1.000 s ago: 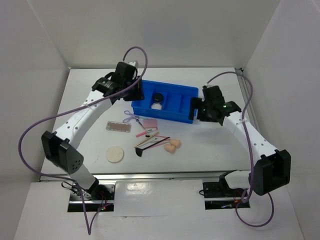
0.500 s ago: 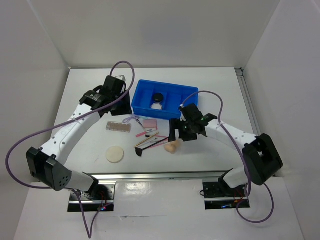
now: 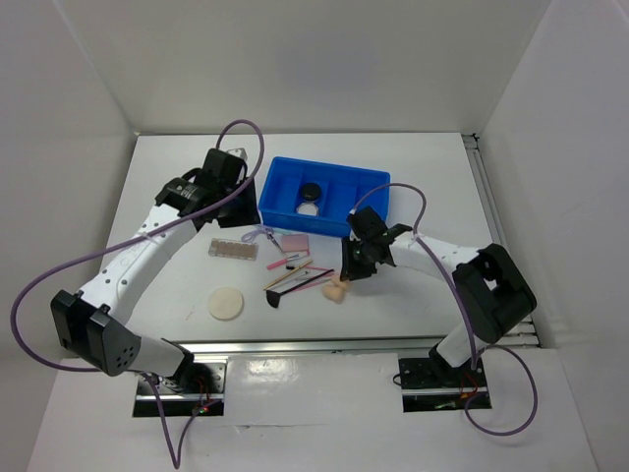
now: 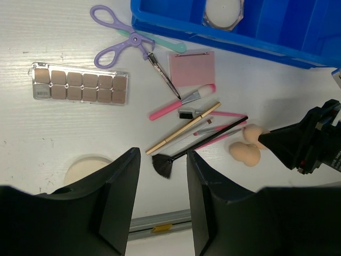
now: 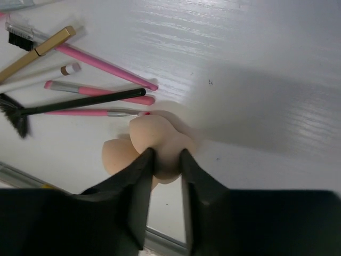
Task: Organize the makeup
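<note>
The right gripper (image 5: pixel 165 159) pinches a peach sponge (image 5: pixel 159 136) between its fingers, low over the table (image 3: pixel 432 167) and near of the blue tray (image 3: pixel 314 226); a second sponge (image 5: pixel 114 157) touches the first, partly hidden behind one finger; in the top view the gripper covers only part of the pair, and most of one sponge shows. The left gripper (image 4: pixel 162 160) hangs above the loose makeup, fingers spread with nothing between them; one finger cuts off the near side of the cream round puff (image 4: pixel 84 166). The brown-pink palette (image 4: pixel 80 88) lies at the left; any print on its case is too small to make out. Purple scissors (image 4: pixel 120 42) lie far of it, just beside the tray; the pink square pad (image 4: pixel 193 68) lies just near of the tray wall. The pink and wooden sticks (image 4: pixel 184 128) and the black fan brush (image 4: pixel 160 165) lie crossed in a loose heap between the pad and the sponges. The black round compact (image 3: pixel 311 190) sits in a middle compartment of the tray; the left wrist view cuts it off at the top edge, leaving only a pale round face. Pale marks on the right gripper's body are too blurred to read; so is a yellow tag (image 4: pixel 160 228) on the rail at the table's near edge.
</note>
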Available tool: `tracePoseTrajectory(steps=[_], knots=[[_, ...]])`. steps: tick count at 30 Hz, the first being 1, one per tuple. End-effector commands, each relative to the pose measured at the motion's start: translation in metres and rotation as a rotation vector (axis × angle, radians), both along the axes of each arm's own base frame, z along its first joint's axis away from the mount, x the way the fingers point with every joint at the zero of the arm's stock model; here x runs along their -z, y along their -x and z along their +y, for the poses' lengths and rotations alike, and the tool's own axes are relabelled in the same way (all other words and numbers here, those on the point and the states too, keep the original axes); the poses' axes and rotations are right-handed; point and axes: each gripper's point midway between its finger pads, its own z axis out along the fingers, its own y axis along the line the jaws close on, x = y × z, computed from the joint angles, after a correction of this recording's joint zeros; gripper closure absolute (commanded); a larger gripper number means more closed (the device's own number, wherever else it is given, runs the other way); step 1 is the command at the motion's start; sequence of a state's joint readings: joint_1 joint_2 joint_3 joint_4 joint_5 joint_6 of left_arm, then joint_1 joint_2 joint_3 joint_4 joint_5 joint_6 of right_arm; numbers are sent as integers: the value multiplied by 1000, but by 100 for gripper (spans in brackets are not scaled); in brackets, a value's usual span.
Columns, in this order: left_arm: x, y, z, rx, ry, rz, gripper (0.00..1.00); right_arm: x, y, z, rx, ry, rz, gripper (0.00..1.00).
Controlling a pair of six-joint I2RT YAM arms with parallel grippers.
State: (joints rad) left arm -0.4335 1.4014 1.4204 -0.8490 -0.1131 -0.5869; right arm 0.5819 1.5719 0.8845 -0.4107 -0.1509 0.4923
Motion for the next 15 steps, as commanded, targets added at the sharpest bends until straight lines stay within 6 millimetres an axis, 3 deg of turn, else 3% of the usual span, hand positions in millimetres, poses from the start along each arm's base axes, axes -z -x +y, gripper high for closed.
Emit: tracePoseTrajectory(steps=[1, 3, 4, 6, 10, 15], knots=[[-20, 2, -3, 4, 54, -47, 47, -14, -14, 2, 23, 12, -77, 72], [-23, -1, -7, 4, 75, -62, 47, -15, -15, -6, 43, 48, -90, 81], [-23, -1, -7, 4, 75, -62, 47, -22, -15, -8, 49, 58, -95, 91], [-25, -2, -9, 18, 81, -70, 47, -33, -20, -14, 79, 86, -117, 100], [-26, -5, -10, 18, 81, -70, 48, -70, -32, -23, 98, 120, -196, 100], [-27, -3, -11, 25, 92, -78, 48, -122, -72, -32, 129, 132, -308, 100]])
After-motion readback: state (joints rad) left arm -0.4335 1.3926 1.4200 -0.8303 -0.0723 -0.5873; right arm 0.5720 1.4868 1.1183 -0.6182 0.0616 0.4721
